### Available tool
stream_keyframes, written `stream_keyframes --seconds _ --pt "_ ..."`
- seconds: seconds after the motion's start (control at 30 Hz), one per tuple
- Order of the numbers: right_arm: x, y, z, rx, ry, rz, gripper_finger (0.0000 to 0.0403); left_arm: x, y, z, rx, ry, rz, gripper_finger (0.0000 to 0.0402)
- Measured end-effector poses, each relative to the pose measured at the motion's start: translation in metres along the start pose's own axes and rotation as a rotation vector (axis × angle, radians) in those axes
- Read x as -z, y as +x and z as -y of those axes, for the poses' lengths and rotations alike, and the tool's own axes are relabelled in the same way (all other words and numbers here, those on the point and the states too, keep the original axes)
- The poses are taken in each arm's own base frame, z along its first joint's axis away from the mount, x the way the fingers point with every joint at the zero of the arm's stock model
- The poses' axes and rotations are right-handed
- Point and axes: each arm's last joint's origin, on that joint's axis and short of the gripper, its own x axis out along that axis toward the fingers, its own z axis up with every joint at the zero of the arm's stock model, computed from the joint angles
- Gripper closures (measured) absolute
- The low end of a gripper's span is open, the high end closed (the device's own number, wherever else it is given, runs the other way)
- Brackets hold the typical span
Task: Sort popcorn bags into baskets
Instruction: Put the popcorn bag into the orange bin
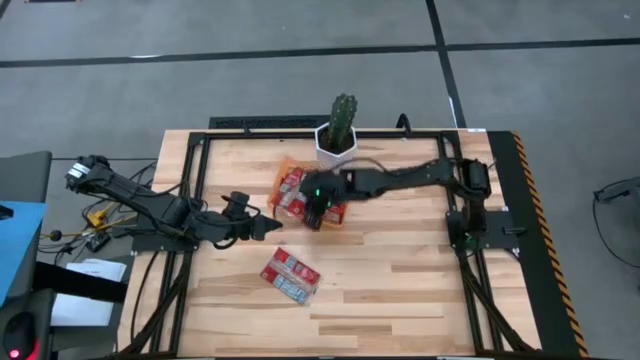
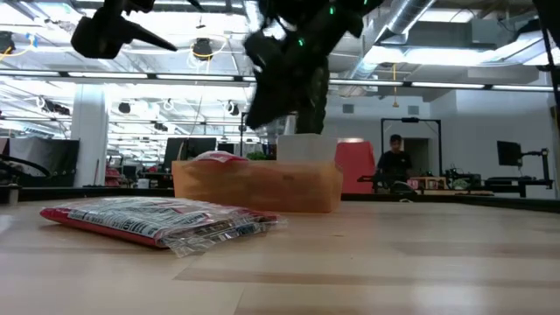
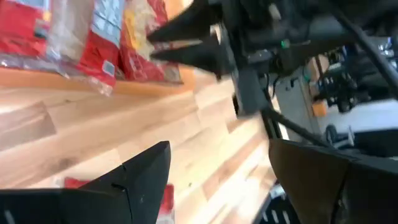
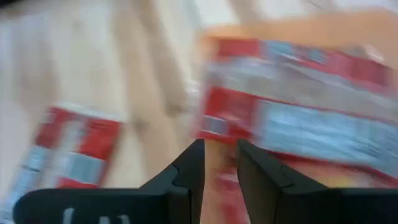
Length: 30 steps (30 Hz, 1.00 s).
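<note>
My high camera hangs well above and looks straight down on the whole table [image 1: 400, 290], with the orange tray [image 1: 283, 178] just above frame centre. My low camera sits at tabletop height, facing level across the boards toward the room, a packet [image 2: 157, 219] close at lower left and that tray [image 2: 258, 185] behind it. Both wrist cameras look past their own fingers at close range onto the same tray [image 3: 93, 84] [image 4: 280, 31].
</note>
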Motion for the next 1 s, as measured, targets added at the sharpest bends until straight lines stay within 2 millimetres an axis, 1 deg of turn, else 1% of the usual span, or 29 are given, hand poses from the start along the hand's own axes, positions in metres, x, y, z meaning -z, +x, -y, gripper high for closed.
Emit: stream_keyframes --seconds 0.07,0.13,0.2,0.27,0.33,0.4,0.47,0.53,0.6,0.67,0.77,0.93,1.0 --pt "0.003 0.006 -0.019 -0.014 -0.038 0.038 0.0287 0.001 -0.002 0.0 0.007 0.001 -0.031 0.0141" --pt "0.009 0.013 -0.03 -0.009 -0.076 0.051 0.0287 0.002 -0.003 0.001 0.014 0.001 -0.053 0.0141" --pt "0.008 0.019 -0.036 -0.009 -0.081 0.1 0.0287 0.003 -0.004 0.0 0.014 0.008 -0.071 0.0141" --pt "0.007 0.02 -0.037 0.0 -0.078 0.119 0.0287 0.004 -0.006 0.001 0.026 0.014 -0.08 0.0141" --pt "0.006 0.022 -0.034 0.004 -0.073 0.124 0.0287 0.006 -0.007 0.002 0.029 0.018 -0.09 0.0141" --pt "0.006 0.029 -0.031 0.008 -0.071 0.13 0.0287 0.008 -0.009 0.002 0.033 0.023 -0.107 0.0141" --pt "0.009 0.032 -0.025 0.028 -0.08 0.096 0.0287 0.009 -0.009 0.002 0.035 0.028 -0.117 0.0141" --pt "0.006 0.032 -0.021 0.033 -0.075 0.105 0.0287 0.011 -0.01 0.002 0.036 0.032 -0.125 0.0141" --pt "0.005 0.037 -0.015 0.043 -0.069 0.103 0.0287 0.012 -0.011 0.001 0.034 0.037 -0.129 0.0141" --pt "0.011 0.042 -0.007 0.067 -0.069 0.053 0.0287 0.013 -0.012 0.001 0.031 0.043 -0.134 0.0141" --pt "0.012 0.05 0.003 0.088 -0.055 0.034 0.0287 0.014 -0.012 0.001 0.029 0.048 -0.139 0.0141" --pt "0.016 0.051 0.022 0.135 -0.035 -0.051 0.0287 0.015 -0.013 0.0 0.028 0.052 -0.152 0.0141" --pt "0.017 0.049 0.027 0.149 -0.024 -0.083 0.0287 0.015 -0.013 -0.001 0.02 0.059 -0.164 0.0141"
